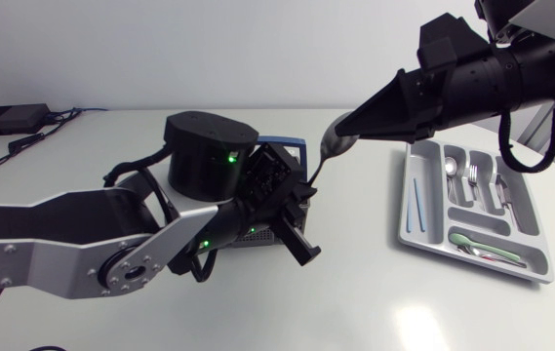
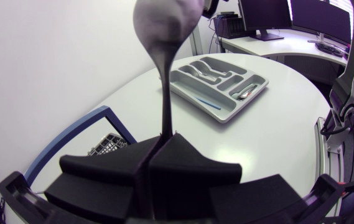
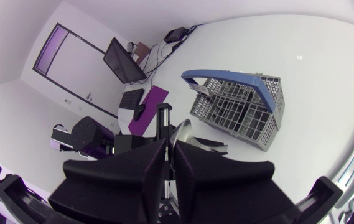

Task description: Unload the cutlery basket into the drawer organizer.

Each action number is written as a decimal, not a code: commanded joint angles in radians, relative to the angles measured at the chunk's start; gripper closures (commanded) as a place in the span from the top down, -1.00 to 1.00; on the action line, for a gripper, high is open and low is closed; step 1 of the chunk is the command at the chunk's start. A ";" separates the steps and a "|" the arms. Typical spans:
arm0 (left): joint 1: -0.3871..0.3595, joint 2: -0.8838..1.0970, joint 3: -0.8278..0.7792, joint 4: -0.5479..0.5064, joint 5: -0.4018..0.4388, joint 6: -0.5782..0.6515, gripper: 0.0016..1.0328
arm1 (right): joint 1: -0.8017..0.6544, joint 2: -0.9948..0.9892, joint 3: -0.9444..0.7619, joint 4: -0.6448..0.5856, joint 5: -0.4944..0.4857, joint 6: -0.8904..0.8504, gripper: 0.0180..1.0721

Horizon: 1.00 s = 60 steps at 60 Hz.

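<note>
We hold the spoon (image 1: 333, 146) in the air above the surface (image 1: 355, 292), between the cutlery basket (image 3: 239, 109) and the drawer organizer (image 1: 403, 219). Our left gripper (image 2: 162, 146) has its fingers pinching the end of the handle, while our right gripper (image 1: 343, 127) has its fingers closed on the bowl. Other cutlery (image 1: 472, 180) lies in several organizer compartments
</note>
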 commanded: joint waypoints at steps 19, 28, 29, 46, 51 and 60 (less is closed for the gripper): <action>0.011 -0.080 0.023 -0.100 0.159 -0.045 -0.64 | -0.094 -0.054 -0.055 0.104 -0.027 -0.039 -0.16; 0.083 -0.091 0.069 -0.186 0.328 -0.110 -0.64 | -0.142 -0.077 -0.133 0.179 -0.037 -0.100 -0.16; 0.089 -0.091 0.074 -0.190 0.343 -0.119 -0.64 | -0.144 -0.079 -0.144 0.190 -0.037 -0.100 -0.16; 0.112 -0.078 0.089 -0.204 0.391 -0.139 -0.67 | -0.134 -0.105 -0.204 0.259 -0.038 -0.091 -0.16; 0.111 -0.077 0.091 -0.204 0.391 -0.139 -0.69 | -0.130 -0.105 -0.196 0.259 -0.038 -0.083 -0.16; 0.114 -0.077 0.091 -0.202 0.389 -0.144 -0.69 | -0.136 -0.106 -0.195 0.259 -0.038 -0.082 -0.16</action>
